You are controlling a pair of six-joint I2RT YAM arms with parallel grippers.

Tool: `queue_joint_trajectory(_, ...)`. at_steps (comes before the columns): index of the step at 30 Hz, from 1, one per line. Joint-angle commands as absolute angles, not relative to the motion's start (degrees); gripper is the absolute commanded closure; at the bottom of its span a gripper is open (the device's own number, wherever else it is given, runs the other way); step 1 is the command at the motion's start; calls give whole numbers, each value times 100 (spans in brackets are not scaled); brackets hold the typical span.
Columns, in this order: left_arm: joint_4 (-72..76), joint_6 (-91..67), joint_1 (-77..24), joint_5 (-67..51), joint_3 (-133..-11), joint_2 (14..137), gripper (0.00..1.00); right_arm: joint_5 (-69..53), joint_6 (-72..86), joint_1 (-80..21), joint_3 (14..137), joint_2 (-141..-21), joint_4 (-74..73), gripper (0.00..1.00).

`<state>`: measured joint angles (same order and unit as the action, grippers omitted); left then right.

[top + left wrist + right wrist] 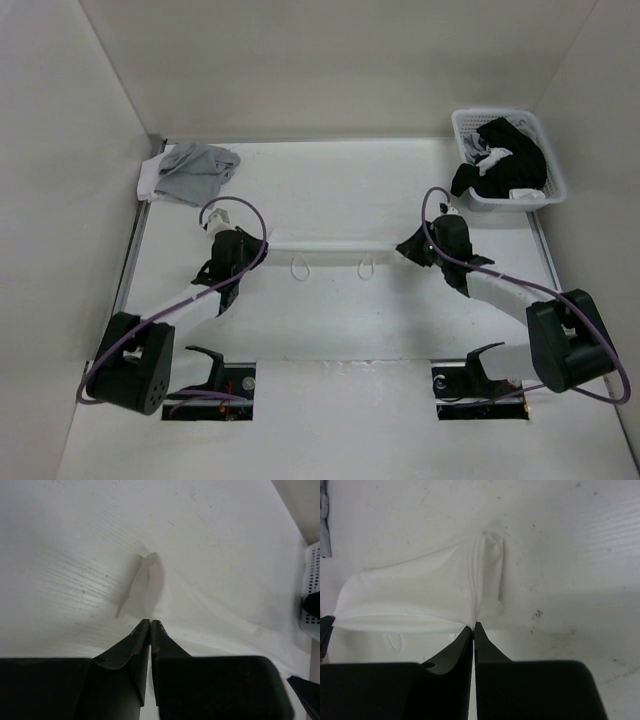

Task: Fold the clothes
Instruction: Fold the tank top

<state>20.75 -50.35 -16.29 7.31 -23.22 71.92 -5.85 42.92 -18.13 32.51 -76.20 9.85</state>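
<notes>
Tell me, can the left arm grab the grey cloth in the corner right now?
Probably not right now. The left gripper is pinched shut on the white garment, so its fingers are busy. Nothing seems to lie between it and the grey cloth, though.

The clothes are thin, soft, matt white cloth; the table is matt, faintly ribbed; the basket at two o'clock is perforated white plastic.
</notes>
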Motion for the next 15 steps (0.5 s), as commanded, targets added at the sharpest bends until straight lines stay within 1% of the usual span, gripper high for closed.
queue_joint_trajectory(1,2312,-5027,-1762,843,-1943,6636,96,-325,4447,-1972,2928,-7357,1248,95)
queue_joint_trajectory(5,2302,-5010,-1841,888,-1662,6775,93,-115,4728,-2342,2585,-7496,1256,92)
queue_joint_trajectory(7,2338,-5062,-1789,853,-1617,6925,89,-123,4781,-2421,2514,-7593,1266,89)
queue_joint_trajectory(8,2294,-5071,-1771,844,-1617,6943,85,-114,4790,-2456,2479,-7542,1240,84)
queue_joint_trajectory(10,2224,-5080,-1736,835,-1600,6804,75,-70,4816,-2492,2408,-7209,1134,67)
queue_joint_trajectory(11,2137,-5080,-1718,835,-1591,6637,73,-44,4808,-2492,2400,-7007,1038,61)
queue_joint_trajectory(13,1891,-5028,-1727,887,-1634,6207,72,61,4703,-2492,2460,-6672,836,54)
queue_joint_trajectory(15,1636,-4992,-1814,993,-1783,5907,71,105,4562,-2492,2583,-6609,765,51)
